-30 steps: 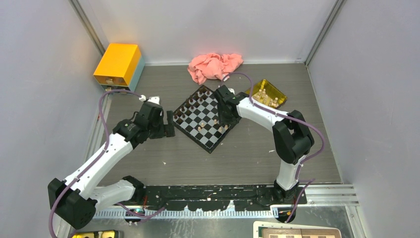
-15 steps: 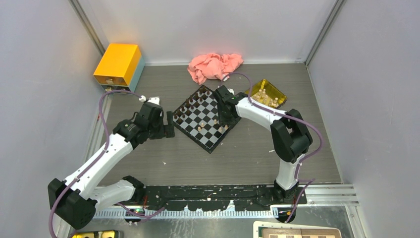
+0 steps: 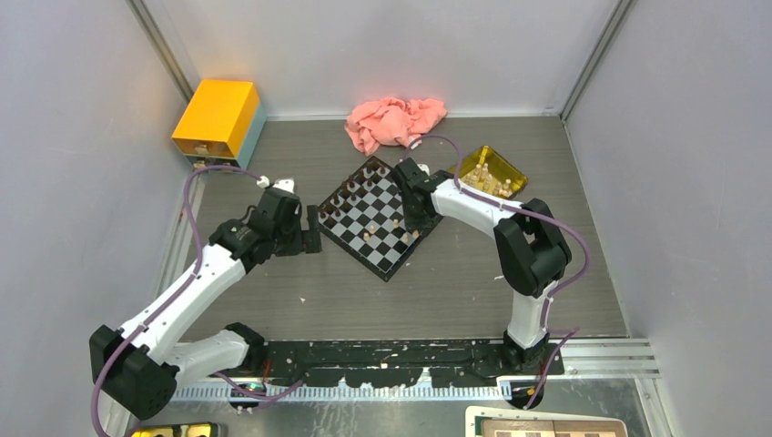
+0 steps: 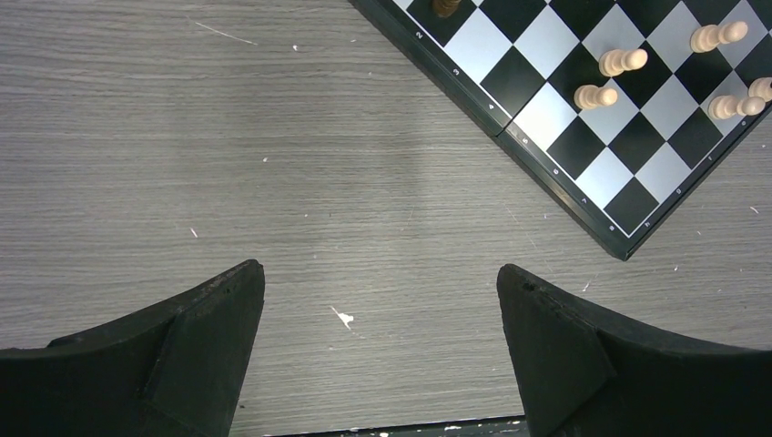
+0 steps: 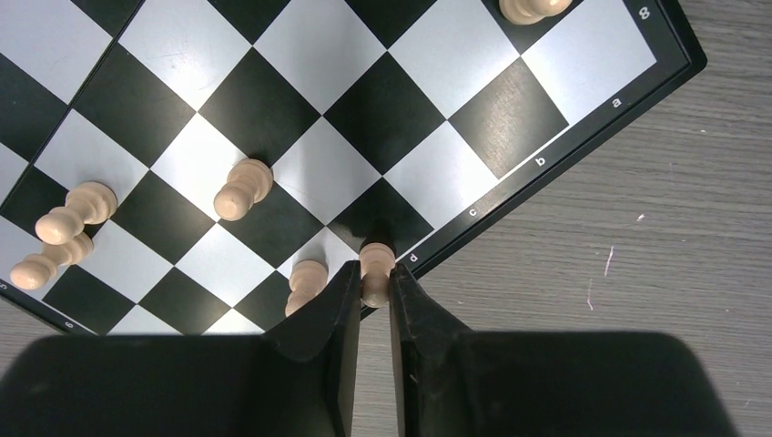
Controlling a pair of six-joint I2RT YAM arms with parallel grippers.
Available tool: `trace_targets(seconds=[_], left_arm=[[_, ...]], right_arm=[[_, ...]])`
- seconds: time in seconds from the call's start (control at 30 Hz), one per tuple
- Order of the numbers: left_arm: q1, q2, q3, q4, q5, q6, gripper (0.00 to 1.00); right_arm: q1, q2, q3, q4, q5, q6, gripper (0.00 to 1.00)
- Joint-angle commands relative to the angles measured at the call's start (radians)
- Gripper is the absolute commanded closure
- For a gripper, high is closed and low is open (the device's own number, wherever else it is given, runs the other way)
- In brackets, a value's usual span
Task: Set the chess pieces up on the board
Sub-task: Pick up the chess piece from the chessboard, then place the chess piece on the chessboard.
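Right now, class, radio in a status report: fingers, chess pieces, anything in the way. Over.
Left fingers open over table beside board. Right fingers shut on pale piece at board's edge. Neighbouring pale piece crowds the grip.

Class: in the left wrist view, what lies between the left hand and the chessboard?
Only bare grey tabletop, flecked white, between the left hand and the chessboard, shown in the left wrist view.

A yellow box sits in the far left corner of the grey table. A crumpled pink cloth lies by the back wall, with a yellow see-through tray near it.
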State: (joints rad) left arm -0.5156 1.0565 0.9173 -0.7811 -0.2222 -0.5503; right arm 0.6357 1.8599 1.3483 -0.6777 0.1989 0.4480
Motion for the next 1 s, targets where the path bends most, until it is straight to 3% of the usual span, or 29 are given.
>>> trace_targets(seconds=[0.0,0.3,0.97], left_arm=[[0.005,0.0,0.001,0.022,0.008,-0.008,0.01],[0.005,0.009,0.003,0.031,0.005,-0.004,0.01],[0.005,0.039,0.025,0.04,0.0,0.007,0.01]], right_arm=[[0.002,-0.001,0.038,0.024,0.01,0.006,0.8],[-0.002,-0.002,0.069,-0.001,0.016,-0.001,0.95],[-0.104,0.093,0.27,-0.07,0.01,-0.057,0.96]])
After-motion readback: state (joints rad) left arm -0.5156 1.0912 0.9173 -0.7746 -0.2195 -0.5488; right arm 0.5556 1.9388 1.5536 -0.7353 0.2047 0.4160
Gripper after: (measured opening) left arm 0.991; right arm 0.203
